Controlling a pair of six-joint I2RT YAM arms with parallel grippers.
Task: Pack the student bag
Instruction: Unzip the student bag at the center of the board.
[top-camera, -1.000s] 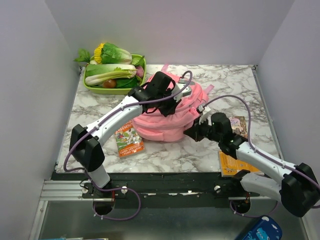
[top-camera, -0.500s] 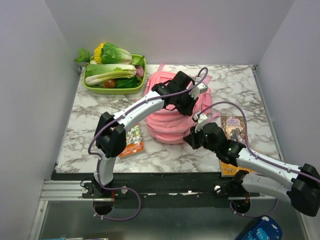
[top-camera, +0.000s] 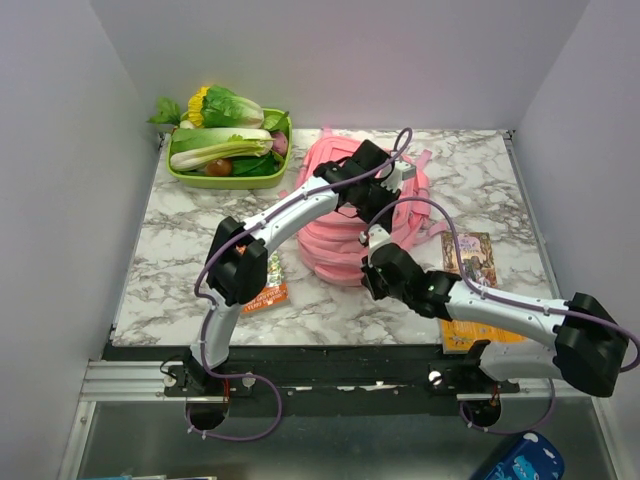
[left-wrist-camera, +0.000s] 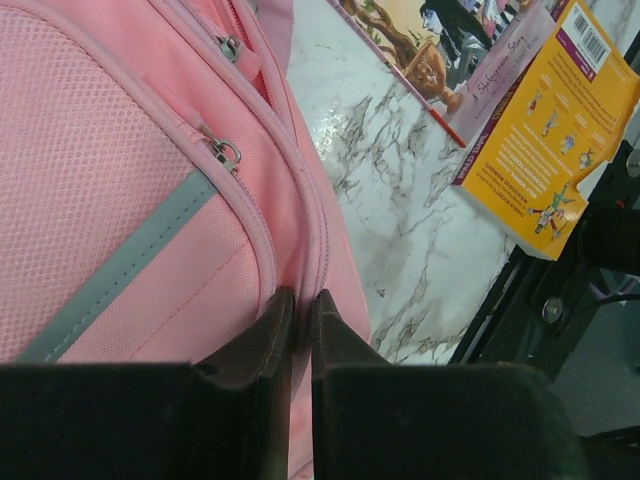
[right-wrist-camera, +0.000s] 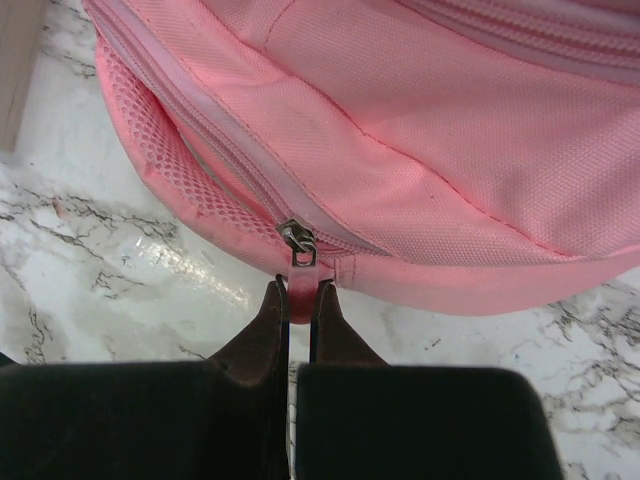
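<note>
At the edges of the student bag (top-camera: 335, 245), left gripper (left-wrist-camera: 303, 300) is pinching a seam (left-wrist-camera: 318, 225), right gripper (right-wrist-camera: 298, 290) a zip tab (right-wrist-camera: 299, 272) unseen overhead.

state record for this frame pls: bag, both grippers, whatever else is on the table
bag: student bag, lying mid-table
left gripper: shut on a fabric seam of the student bag
right gripper: shut on the pink zip pull at the bag's near edge
unpacked: small book left of bag; purple book and orange book to its right
other: green tray of vegetables, far left corner
</note>
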